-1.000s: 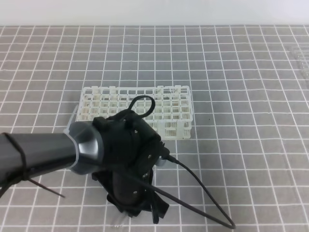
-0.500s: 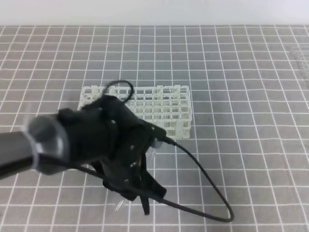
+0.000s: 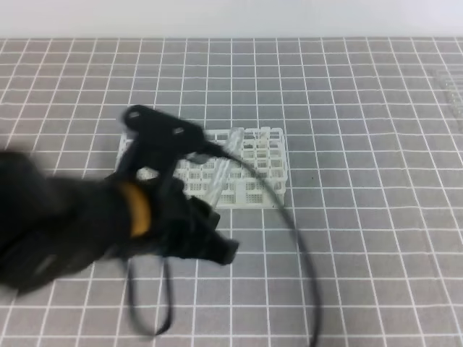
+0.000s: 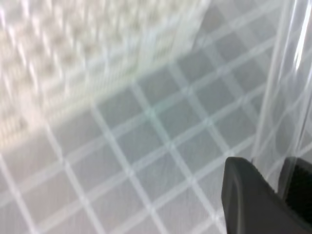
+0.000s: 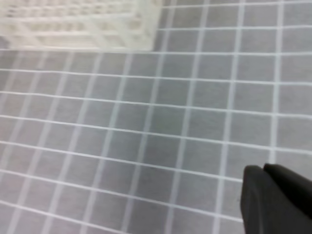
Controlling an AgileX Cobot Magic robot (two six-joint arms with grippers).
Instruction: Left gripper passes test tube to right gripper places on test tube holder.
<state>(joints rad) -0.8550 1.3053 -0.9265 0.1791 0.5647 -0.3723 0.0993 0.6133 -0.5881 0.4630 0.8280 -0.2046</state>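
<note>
Test tube (image 4: 280, 92) first: from the left wrist we see the left gripper (image 4: 282, 187) with its jaws clamped on the clear tube, which rises straight up from between them; the white rack (image 4: 87, 53) lies blurred, up and to the left of the jaws. From above, our left arm is a dark smear in front of the rack (image 3: 249, 170) on the checked mat (image 3: 362, 217), and we cannot make out the tube there. From the right wrist, the right gripper (image 5: 265, 171) shows jaws pressed together on nothing, with the rack (image 5: 83, 24) well up and left of them.
</note>
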